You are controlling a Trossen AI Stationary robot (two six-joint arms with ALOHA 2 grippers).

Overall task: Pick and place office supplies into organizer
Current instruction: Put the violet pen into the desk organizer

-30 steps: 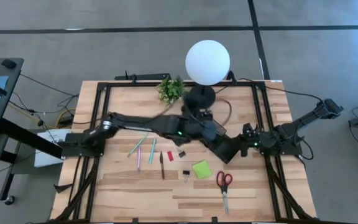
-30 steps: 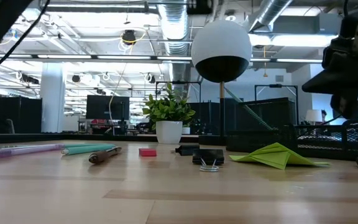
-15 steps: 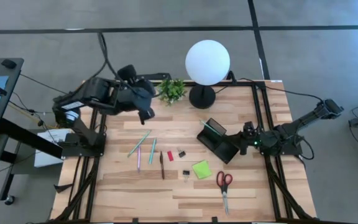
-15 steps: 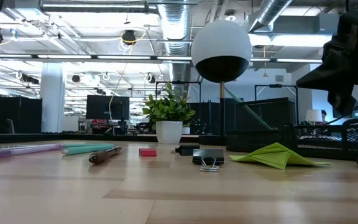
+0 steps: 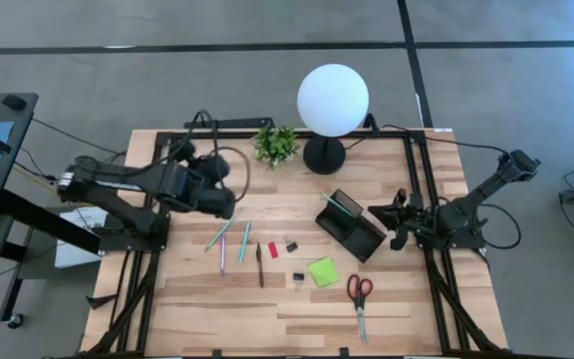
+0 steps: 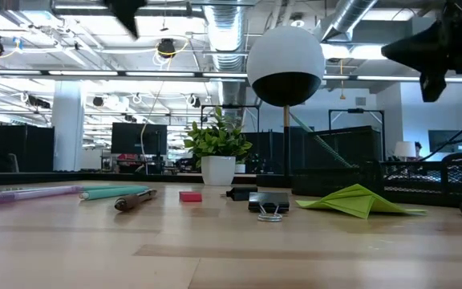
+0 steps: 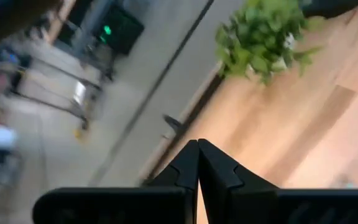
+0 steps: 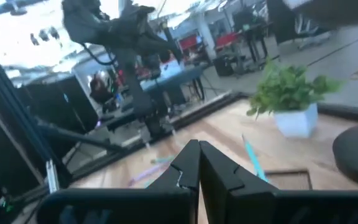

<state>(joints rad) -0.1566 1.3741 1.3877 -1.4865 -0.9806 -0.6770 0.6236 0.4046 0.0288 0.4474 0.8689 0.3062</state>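
The left pincer (image 5: 225,202) hangs above the desk's (image 5: 197,309) left rear part, fingers pressed together, holding nothing. The right pincer (image 5: 399,211) is also closed and empty, raised just beside the right end of the organizer (image 5: 352,227).

One organizer sits right of the desk's middle, set at an angle, with one teal pen (image 5: 339,202) standing in its back section.

Loose supplies lie in front of and left of it:
- Pens: four. Two teal ones (image 5: 223,229), one pink (image 5: 221,253) and one dark (image 5: 260,265), lying near one another, left of centre.
- One small red piece (image 5: 273,249), just right of the dark pen.
- Two black clips (image 5: 291,245), one close to the red piece, one nearer the front edge.
- One lime-green pad (image 5: 323,271), in front of the organizer.
- One pair of red-handled scissors (image 5: 359,299), right of the pad, blades toward the front edge.

At the rear stand one plant (image 5: 275,144) and one white globe lamp (image 5: 333,99), side by side.

No brand or writing can be read on anything.
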